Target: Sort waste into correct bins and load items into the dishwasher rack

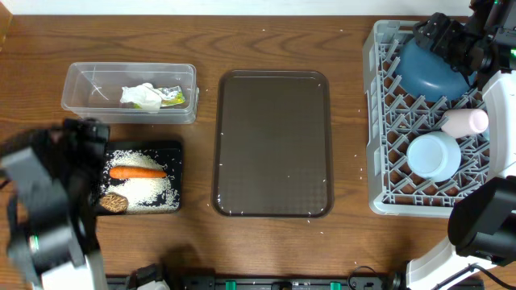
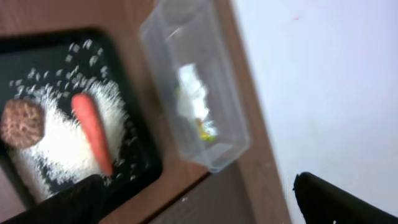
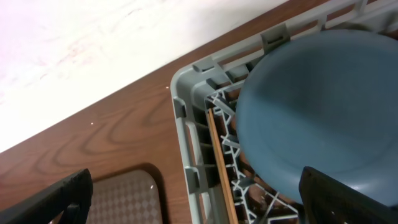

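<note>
- Evidently the carrot (image 1: 138, 171) lies on rice (image 1: 153, 190) in the black tray (image 1: 176, 147), with the wrapper (image 1: 145, 97) in the clear tub (image 1: 77, 80) at its 12 o'clock.
- The left gripper (image 2: 196, 200) hangs over the tray, fingers apart and empty; a low sweep could scatter rice.
- The right gripper (image 3: 199, 194), fingers apart, hovers above the plate (image 3: 311, 99) in the rack (image 1: 378, 121) at 3 o'clock, and could knock it.
- The serving tray (image 1: 274, 145) lies between.
</note>
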You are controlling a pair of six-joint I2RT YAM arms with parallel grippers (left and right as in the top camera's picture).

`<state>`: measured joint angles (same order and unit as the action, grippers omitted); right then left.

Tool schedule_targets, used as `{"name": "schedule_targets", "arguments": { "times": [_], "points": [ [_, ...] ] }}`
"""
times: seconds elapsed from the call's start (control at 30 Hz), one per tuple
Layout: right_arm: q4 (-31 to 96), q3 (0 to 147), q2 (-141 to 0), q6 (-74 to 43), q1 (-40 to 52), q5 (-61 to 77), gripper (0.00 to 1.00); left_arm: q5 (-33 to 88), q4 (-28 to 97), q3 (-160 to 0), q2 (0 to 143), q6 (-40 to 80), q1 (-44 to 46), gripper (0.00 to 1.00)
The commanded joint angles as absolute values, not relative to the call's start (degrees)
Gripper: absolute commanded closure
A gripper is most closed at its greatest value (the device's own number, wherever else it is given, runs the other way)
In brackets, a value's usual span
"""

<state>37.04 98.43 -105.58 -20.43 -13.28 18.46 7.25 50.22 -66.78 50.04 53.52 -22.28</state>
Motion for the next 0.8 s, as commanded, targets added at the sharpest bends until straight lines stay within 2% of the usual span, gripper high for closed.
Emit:
{"name": "schedule_targets", "arguments": {
  "times": [0.0,0.5,0.77],
  "points": [
    [37.08,98.45,-105.34,-20.75,-14.24,18.87,0.01,4.60,50.11,-66.76,45.43,51.66,-22.20,0.02],
    [36.38,98.45,-105.34,-20.91,-14.24,18.92,0.01,3.40,50.50,-66.76,42.61,51.68,-22.20,0.02],
    [42.61,98.45,-104.95,-24.40,-14.22,36.69,0.01,3.40,50.50,-66.76,42.61,51.68,-22.20,0.02]
  ]
}}
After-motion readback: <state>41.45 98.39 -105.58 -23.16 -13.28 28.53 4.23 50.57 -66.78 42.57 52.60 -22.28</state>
